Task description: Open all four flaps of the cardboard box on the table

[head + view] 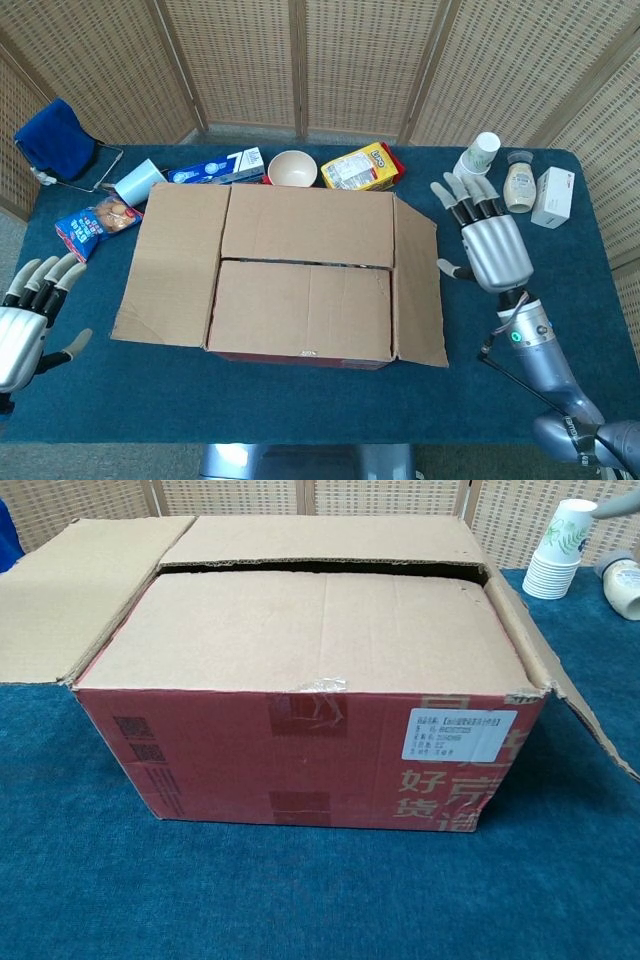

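The cardboard box (300, 270) sits mid-table, red-sided with a white label in the chest view (300, 750). Its left flap (172, 262) and right flap (418, 285) are folded outward. The near flap (298, 310) and far flap (305, 225) lie flat over the top, a dark slit between them. My right hand (488, 245) hovers over the cloth right of the box, fingers spread, holding nothing. My left hand (28, 320) is at the left table edge, fingers apart and empty.
Behind the box stand a bowl (292, 167), a yellow snack bag (360, 166), a blue-white carton (215, 167) and a tipped cup (138, 182). A snack packet (95, 225) lies left. Paper cups (477, 158), a jar (518, 185) and a white box (553, 197) stand far right.
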Controlling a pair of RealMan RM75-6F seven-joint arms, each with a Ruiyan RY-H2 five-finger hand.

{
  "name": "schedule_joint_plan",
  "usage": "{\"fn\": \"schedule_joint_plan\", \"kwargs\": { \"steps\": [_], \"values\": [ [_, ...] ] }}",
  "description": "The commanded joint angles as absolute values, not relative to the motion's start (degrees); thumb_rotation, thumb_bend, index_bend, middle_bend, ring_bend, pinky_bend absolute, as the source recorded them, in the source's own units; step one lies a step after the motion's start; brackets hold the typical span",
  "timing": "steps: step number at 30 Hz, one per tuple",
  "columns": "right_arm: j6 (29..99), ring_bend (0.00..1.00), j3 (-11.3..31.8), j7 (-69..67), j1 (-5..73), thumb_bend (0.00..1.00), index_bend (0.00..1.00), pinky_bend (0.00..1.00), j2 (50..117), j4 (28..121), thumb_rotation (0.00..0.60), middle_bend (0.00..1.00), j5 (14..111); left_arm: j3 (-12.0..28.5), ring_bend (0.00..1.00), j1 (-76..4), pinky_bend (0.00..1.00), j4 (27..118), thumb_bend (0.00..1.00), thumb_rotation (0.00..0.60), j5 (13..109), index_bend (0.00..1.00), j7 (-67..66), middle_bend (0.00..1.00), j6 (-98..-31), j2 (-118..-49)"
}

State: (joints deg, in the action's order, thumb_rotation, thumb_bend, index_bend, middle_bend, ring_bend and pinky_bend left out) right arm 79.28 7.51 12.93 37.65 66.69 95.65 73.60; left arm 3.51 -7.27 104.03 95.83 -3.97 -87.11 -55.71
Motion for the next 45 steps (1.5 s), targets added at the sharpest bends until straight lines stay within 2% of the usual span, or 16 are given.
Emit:
{"fn": "schedule_joint_plan", "kwargs": {
  "steps": [1, 4, 8, 13, 26, 35, 45],
  "values": [
    [82.19, 0.0, 5.84, 10.11, 33.94, 0.0, 0.0, 0.02, 69.76, 85.04, 0.6, 0.0, 76.58, 5.61, 0.0, -9.85, 0.0, 105.73, 0.0, 0.6, 93.06, 0.04, -5.29, 0.0, -84.1, -54.92],
    [84.65, 0.0, 4.76, 6.04, 31.37, 0.0, 0.0, 0.02, 72.33, 78.47, 0.6, 0.0, 79.03, 7.4, 0.0, -12.26, 0.0, 106.66, 0.0, 0.6, 91.44, 0.04, -6.14, 0.0, -81.78, -54.55],
    [85.58, 0.0, 4.53, 1.98, 28.69, 0.0, 0.0, 0.02, 73.85, 75.68, 0.6, 0.0, 79.08, 9.45, 0.0, -15.25, 0.0, 107.68, 0.0, 0.6, 89.23, 0.04, -7.04, 0.0, -78.78, -54.42],
    [87.68, 0.0, 4.33, -0.02, 24.89, 0.0, 0.0, 0.02, 73.77, 77.29, 0.6, 0.0, 79.05, 12.5, 0.0, -20.34, 0.0, 108.36, 0.0, 0.6, 85.65, 0.04, -8.27, 0.0, -73.71, -55.32],
    [92.44, 0.0, 3.1, -5.74, 15.78, 0.0, 0.0, 0.01, 71.33, 83.73, 0.6, 0.0, 80.24, 16.9, 0.0, -31.03, 0.0, 109.6, 0.0, 0.6, 76.47, 0.04, -16.39, 0.0, -64.16, -59.34],
    [94.37, 0.0, 3.16, -8.29, 11.31, 0.0, 0.0, 0.0, 69.85, 86.68, 0.6, 0.0, 81.03, 17.65, 0.0, -37.72, 0.0, 110.38, 0.0, 0.6, 69.49, 0.04, -22.7, 0.0, -59.06, -63.26],
    [95.55, 0.0, 4.66, -11.06, 8.38, 0.0, 0.0, 0.0, 68.69, 87.25, 0.6, 0.0, 81.83, 17.42, 0.0, -45.64, 0.0, 107.72, 0.0, 0.6, 60.68, 0.04, -30.12, 0.0, -56.63, -71.97]
  ]
}}
